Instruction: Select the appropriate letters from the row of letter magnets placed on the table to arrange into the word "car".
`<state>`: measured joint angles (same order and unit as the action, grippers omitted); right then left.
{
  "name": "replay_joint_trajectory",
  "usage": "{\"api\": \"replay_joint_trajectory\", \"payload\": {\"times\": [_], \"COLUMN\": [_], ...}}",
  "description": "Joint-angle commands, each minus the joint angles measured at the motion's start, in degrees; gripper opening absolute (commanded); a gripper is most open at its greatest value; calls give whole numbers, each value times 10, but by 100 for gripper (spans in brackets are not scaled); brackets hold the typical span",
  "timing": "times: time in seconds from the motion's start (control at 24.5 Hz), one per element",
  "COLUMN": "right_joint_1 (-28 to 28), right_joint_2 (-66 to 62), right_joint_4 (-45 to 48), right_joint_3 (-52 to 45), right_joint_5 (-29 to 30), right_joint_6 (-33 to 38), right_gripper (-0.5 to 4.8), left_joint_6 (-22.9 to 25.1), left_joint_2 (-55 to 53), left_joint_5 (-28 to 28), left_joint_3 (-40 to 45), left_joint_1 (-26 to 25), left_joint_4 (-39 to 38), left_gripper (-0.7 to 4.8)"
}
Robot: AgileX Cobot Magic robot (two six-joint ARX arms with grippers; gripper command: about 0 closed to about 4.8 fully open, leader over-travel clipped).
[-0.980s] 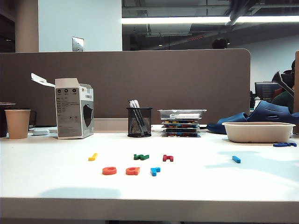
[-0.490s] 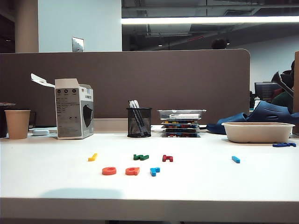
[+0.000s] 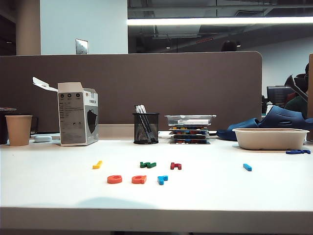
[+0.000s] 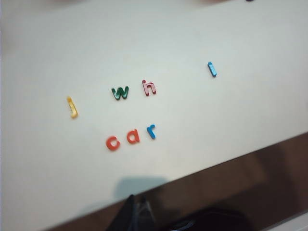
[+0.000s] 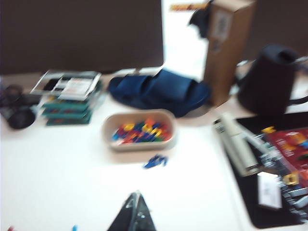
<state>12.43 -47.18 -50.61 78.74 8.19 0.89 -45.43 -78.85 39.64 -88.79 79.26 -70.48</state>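
The orange-red "c", orange "a" and light blue "r" lie side by side on the white table, reading "car". Behind them lie the yellow, green and dark red letter magnets, with the blue bar off to the right. The left wrist view shows "c", "a" and "r" well ahead of my left gripper, which is shut, empty and back at the table's front edge. My right gripper is shut and empty above the table's right part. Neither gripper appears in the exterior view.
A beige bowl of mixed letters stands ahead of the right gripper, a loose blue letter before it. Behind are a blue slipper, stacked boxes, a mesh pen cup, a grey carton and a paper cup.
The blurred arm at the upper right of the exterior view is gone, and its shadow on the table's right side has faded. The letters have not moved.
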Motion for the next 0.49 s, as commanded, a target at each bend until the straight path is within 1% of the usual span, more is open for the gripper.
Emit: {"api": "replay_joint_trajectory", "payload": {"times": [0.04, 0.08, 0.12, 0.16, 0.2, 0.24, 0.29, 0.33, 0.37, 0.41, 0.45, 0.49], "right_joint_1": [-14, -21, -25, -28, -28, -28, -28, -28, -28, -28, -28, -28], "right_joint_2": [24, 30, 31, 33, 33, 36, 37, 39, 39, 39, 39, 39], "right_joint_4": [26, 31, 33, 33, 33, 37, 43, 50, 54, 59, 60, 64], "right_joint_3": [-37, -52, -59, -65, -66, -66, -66, -66, -66, -66, -66, -70], "right_joint_5": [9, 9, 9, 9, 9, 9, 9, 9, 9, 9, 9, 9], "right_joint_6": [10, 10, 10, 9, 9, 9, 8, 8, 8, 8, 8, 7], "right_gripper": [-7, -7, -7, -7, -7, -7, -7, -7, -7, -7, -7, -7], "left_joint_6": [184, 226, 248, 271, 283, 307, 323, 348, 365, 386, 396, 409], "left_joint_2": [1, 3, 3, 6, 6, 8, 11, 15, 15, 20, 24, 30], "left_joint_5": [8, 3, -3, -26, -49, -83, -103, -132, -150, -180, -199, -221], "left_joint_3": [-4, -4, -5, -9, -12, -17, -20, -24, -25, -25, -25, -25], "left_joint_1": [-25, -47, -65, -101, -125, -168, -196, -242, -270, -316, -345, -386], "left_joint_4": [87, 127, 148, 172, 184, 206, 221, 247, 268, 297, 310, 321], "left_gripper": [-6, -6, -6, -6, -6, -6, -6, -6, -6, -6, -6, -6]}}
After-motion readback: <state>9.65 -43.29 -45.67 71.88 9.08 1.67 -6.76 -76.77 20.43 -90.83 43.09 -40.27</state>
